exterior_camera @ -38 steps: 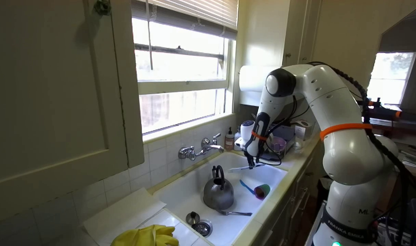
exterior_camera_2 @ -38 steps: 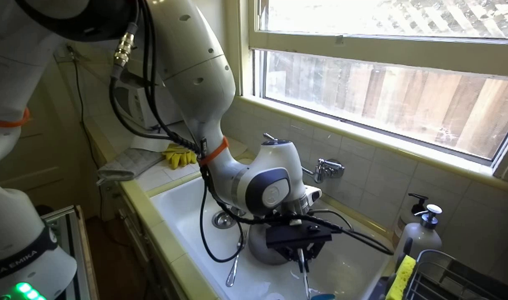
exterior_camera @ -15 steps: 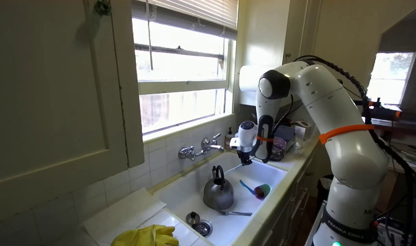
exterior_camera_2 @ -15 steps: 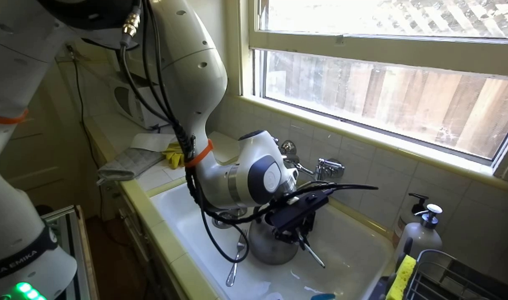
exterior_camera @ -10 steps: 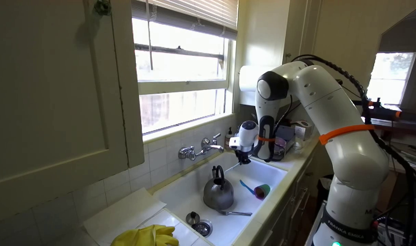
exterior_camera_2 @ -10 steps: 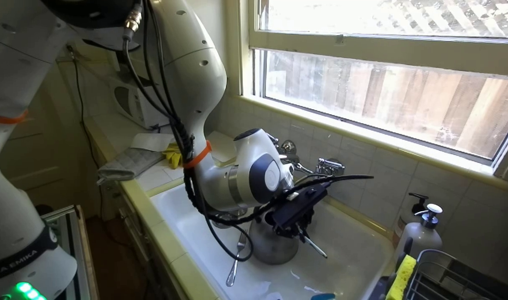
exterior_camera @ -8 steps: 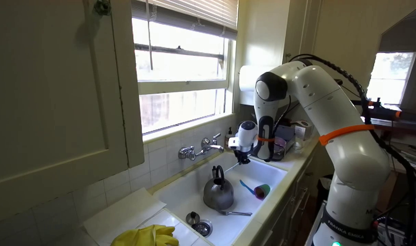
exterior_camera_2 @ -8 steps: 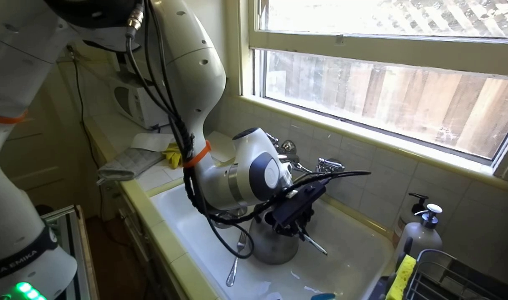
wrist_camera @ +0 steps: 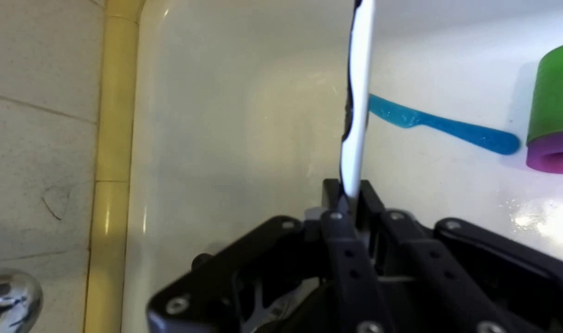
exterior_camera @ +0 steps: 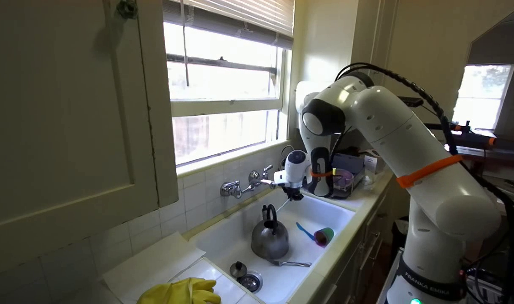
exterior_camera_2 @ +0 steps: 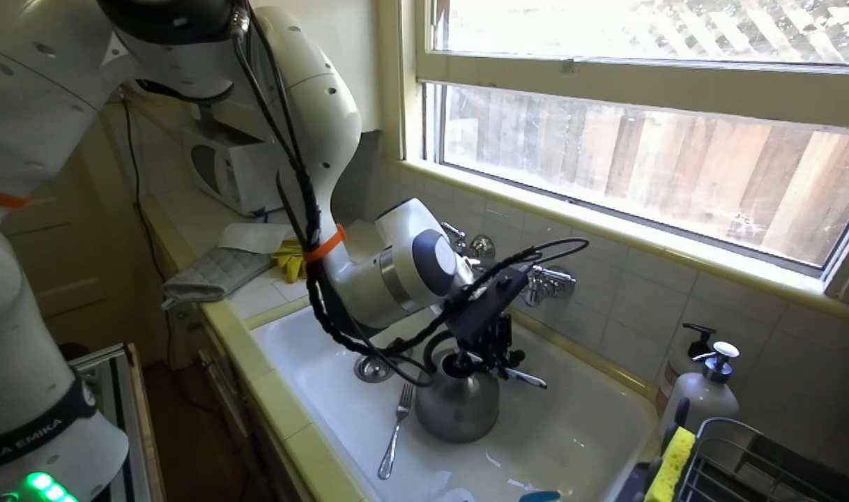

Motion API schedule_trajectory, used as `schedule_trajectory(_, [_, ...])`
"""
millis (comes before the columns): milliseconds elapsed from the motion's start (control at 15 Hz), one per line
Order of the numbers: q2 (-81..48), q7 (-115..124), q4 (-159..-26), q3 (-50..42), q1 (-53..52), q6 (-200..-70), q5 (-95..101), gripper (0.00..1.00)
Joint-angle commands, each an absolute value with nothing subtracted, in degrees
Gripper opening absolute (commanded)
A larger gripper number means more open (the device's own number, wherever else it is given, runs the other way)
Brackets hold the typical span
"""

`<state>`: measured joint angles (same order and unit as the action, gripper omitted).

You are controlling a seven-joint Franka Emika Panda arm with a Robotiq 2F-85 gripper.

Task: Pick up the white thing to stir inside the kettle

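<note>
Your black two-fingered gripper [wrist_camera: 350, 192] pinches one slim white utensil [wrist_camera: 361, 60] near one squat dark-grey metal kettle [exterior_camera: 270, 242]; your white arm [exterior_camera: 409, 145] reads "FRANKA EMIKA".

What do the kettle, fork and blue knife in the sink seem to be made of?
Kettle: metal, probably steel, satin grey; soft blurred highlights on its body.
Fork: shiny metal, likely stainless steel; bright glints along its handle.
Blue knife: probably plastic; one solid blue, with a glossy sheen.
</note>
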<state>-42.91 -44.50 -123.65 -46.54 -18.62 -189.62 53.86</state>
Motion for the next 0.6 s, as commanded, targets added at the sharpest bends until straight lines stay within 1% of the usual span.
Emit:
schedule_trajectory(0, [-48.0, -42.7, -124.9, -53.3, -26.6, -193.8, 53.1, 0.03])
schedule_trajectory(267, [-52.5, -41.9, -126.3, -57.6, -32.2, -194.7, 51.3, 0.03])
schedule_trajectory(533, [-55.4, -39.1, -127.9, -58.9, -35.4, -194.7, 48.8, 0.03])
